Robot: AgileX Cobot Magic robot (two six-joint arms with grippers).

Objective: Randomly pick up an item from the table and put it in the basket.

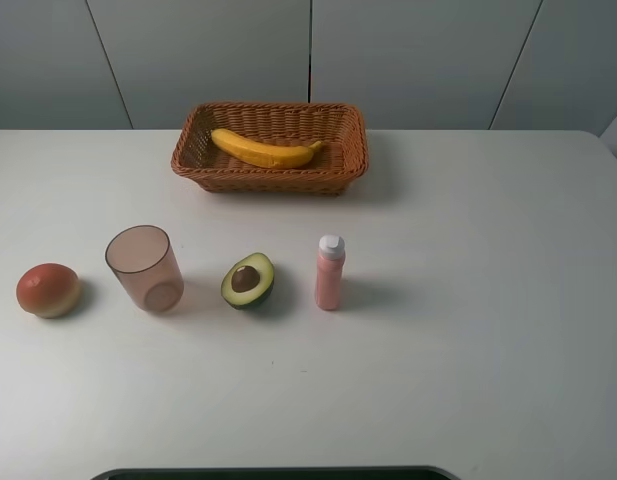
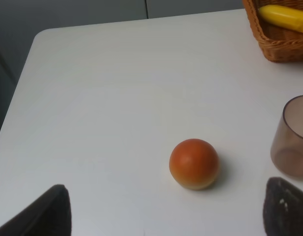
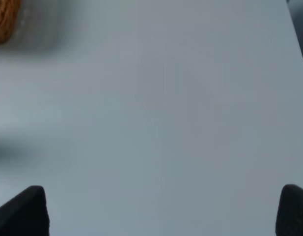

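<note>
Yellow curved banana (image 1: 265, 150) lies in the brown woven wicker basket (image 1: 350, 140) by the white table's (image 1: 488, 300) far edge. Left gripper (image 2: 163, 211) and right gripper (image 3: 163, 209) spread wide, empty; reaching again risks toppling the pink bottle (image 1: 329, 273).

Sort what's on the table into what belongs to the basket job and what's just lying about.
Part of the job:
- banana, lying in the basket
- wicker basket
- white table

Just lying about:
- red-orange round fruit
- translucent pinkish cup
- halved avocado
- pink bottle with white cap
</note>
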